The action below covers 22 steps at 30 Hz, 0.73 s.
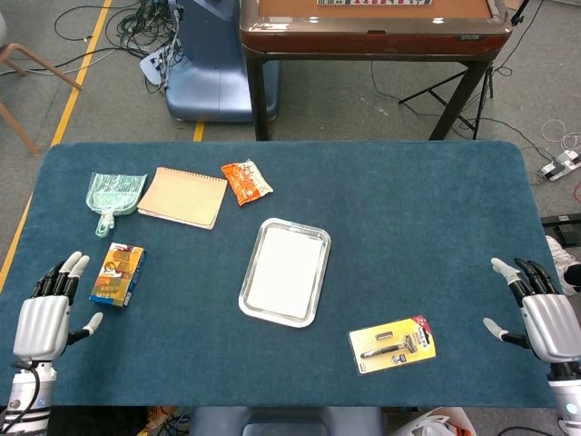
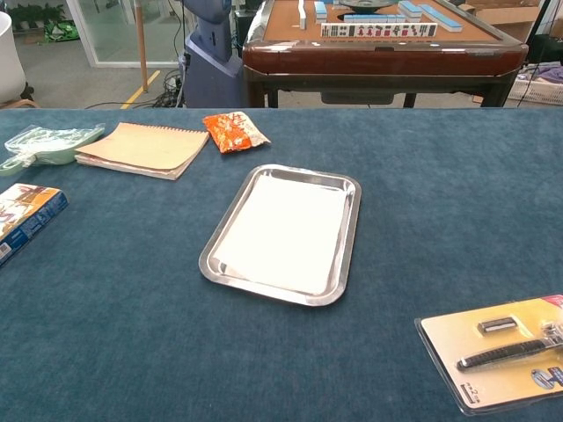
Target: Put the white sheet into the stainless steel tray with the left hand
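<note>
The white sheet [image 1: 283, 271] [image 2: 284, 233] lies flat inside the stainless steel tray [image 1: 257, 305] [image 2: 350, 239] near the middle of the blue table. My left hand [image 1: 43, 315] hovers at the table's front left corner, far from the tray, fingers spread and holding nothing. At the front right edge my right hand [image 1: 542, 321] is also spread and empty. Neither hand shows in the chest view.
A yellow-orange and blue box [image 1: 118, 273] [image 2: 25, 217] lies just right of the left hand. A tan notebook [image 1: 183, 196] [image 2: 142, 147], a green dustpan [image 1: 114, 193] [image 2: 46, 141] and an orange snack packet [image 1: 246, 181] [image 2: 234, 130] sit at the back left. A razor pack [image 1: 393, 343] [image 2: 505, 350] lies front right.
</note>
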Tool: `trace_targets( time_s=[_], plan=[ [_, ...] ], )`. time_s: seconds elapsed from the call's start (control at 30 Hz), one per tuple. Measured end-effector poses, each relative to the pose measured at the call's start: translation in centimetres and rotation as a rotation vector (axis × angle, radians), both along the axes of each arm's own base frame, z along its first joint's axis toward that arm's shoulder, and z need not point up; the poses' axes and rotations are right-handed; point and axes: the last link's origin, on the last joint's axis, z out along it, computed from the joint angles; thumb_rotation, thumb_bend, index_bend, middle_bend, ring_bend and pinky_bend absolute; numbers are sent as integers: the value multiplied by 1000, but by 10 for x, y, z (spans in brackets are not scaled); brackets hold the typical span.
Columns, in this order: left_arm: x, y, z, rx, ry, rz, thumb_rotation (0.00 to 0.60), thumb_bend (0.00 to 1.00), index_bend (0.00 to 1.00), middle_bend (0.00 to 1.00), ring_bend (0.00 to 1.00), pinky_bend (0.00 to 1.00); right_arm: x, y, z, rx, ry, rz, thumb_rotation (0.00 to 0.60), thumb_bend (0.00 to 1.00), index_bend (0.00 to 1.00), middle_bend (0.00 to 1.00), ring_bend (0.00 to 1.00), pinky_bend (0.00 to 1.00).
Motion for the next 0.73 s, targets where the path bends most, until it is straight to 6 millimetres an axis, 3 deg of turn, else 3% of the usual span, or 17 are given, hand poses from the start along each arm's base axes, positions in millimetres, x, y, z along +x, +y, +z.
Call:
trace_targets(
  time_s=[0.37,0.73],
  plan=[
    [4,-26,-2,4,44,-9,600,175,106,79,90,140,2,0,-3,13,8,-27,600,185,123,225,82,105],
    [2,-32,-2,-5,54,17,600,174,106,79,90,125,7,1,2,-22,23,11,600,185,122,225,82,106]
  ],
)
